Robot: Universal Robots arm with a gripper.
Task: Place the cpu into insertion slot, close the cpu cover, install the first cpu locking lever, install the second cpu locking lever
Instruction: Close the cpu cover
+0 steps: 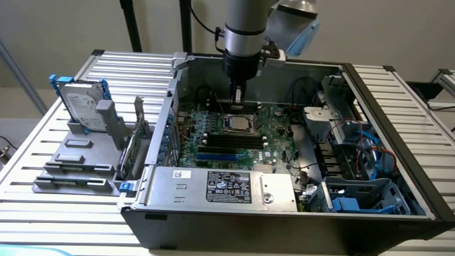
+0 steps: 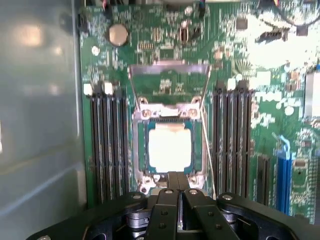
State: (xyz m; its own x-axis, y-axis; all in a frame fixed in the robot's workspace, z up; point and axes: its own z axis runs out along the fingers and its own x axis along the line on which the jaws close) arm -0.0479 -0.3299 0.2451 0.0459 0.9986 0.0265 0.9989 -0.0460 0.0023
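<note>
Because the cpu (image 2: 170, 147) already lies inside the insertion slot (image 2: 142, 165) while the cpu cover (image 2: 169, 67) stands swung up at the slot edge opposite the fingertips, the chip and slot are exposed to any stray contact. The gripper (image 2: 177, 186) is closed with its fingers pressed together and nothing between them. It sits just beside the near rim of the slot, low over the motherboard (image 2: 165, 30). The main hazard is the closed fingertip pair touching the bare metal face of the cpu. A sideways drag there may shift the chip in its seat, and the cover may then come down on a tilted part. The cover is a thin plate, so an off-centre push is likely to slip off its edge and land on the small components around the slot. A thin wire lever (image 2: 207, 150) runs along one side of the slot, close to the fingers, and may snag them. The memory slots (image 2: 107, 145) flank the slot on both sides and leave little lateral clearance. Whether the cpu lies fully flat cannot be confirmed.
</note>
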